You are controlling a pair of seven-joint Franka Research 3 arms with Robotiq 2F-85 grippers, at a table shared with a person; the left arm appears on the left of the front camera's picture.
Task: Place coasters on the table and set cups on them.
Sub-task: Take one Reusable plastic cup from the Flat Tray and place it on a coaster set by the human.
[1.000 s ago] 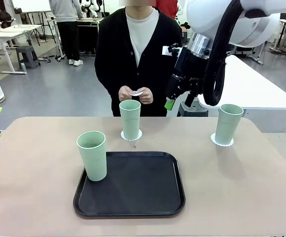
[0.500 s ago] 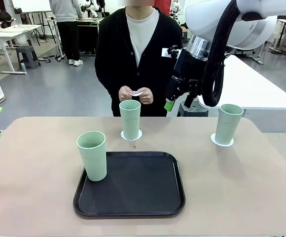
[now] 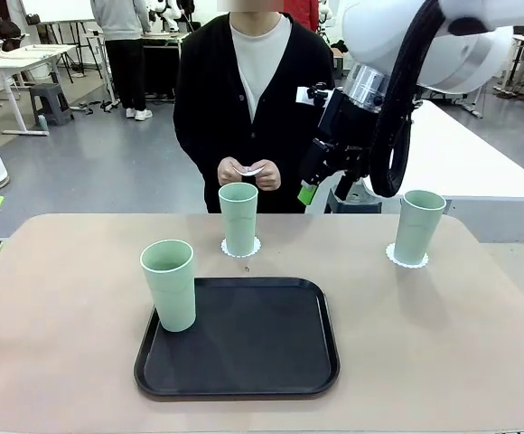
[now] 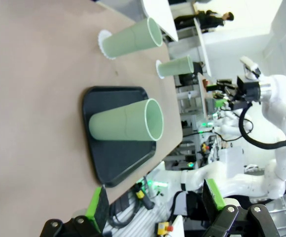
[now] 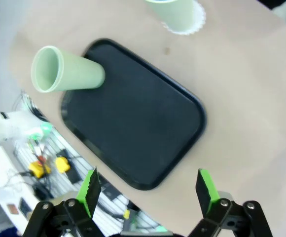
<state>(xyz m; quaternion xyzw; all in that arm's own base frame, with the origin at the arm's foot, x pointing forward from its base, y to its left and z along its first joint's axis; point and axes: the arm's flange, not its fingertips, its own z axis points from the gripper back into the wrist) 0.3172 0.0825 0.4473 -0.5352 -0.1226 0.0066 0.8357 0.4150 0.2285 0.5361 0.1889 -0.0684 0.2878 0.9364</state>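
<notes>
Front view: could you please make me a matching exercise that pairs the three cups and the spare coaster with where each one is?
Things:
1. left cup
2. middle cup
3. right cup
4. loose coaster

Places:
A. in the person's hands
B. on the right-hand coaster
C. on the black tray's far-left corner
D. on the centre coaster, near the table's far edge

Pairs: 1-C, 2-D, 3-B, 4-A.

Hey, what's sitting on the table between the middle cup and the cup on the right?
Nothing: in the front view, bare table runs between the middle cup and the right cup.
</notes>
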